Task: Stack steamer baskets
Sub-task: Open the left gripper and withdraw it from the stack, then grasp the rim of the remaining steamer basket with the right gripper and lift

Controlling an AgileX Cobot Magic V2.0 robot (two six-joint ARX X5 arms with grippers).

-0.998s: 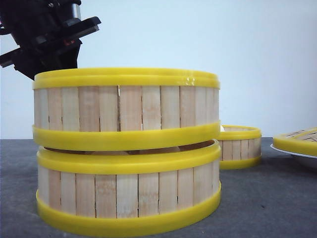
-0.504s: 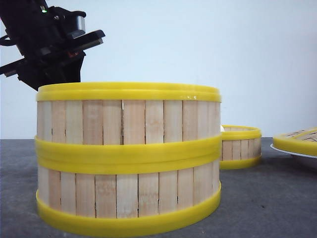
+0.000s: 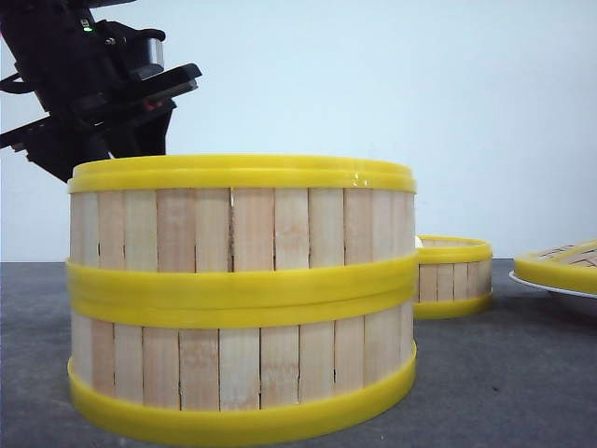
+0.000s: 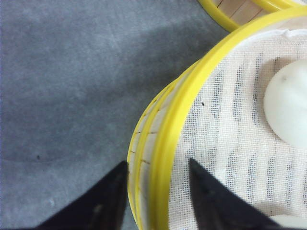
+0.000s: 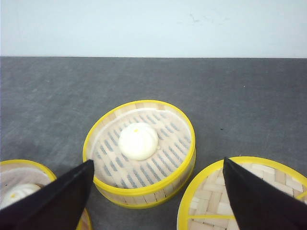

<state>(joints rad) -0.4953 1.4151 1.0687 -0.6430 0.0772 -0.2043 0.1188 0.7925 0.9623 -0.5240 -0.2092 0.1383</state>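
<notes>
The top basket (image 3: 242,219) now sits flush on the lower basket (image 3: 242,373), left gripper (image 4: 156,194) open astride its rim. Three baskets total, third basket (image 5: 140,152) apart; right gripper (image 5: 156,191) open.

No writing, label or number could be read on anything; the dim arm (image 3: 89,89) perhaps hid small print.

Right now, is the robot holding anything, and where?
Nothing is held. The left gripper has open jaws straddling the top steamer basket's rim without pinching it. The right gripper is open over the table.
</notes>
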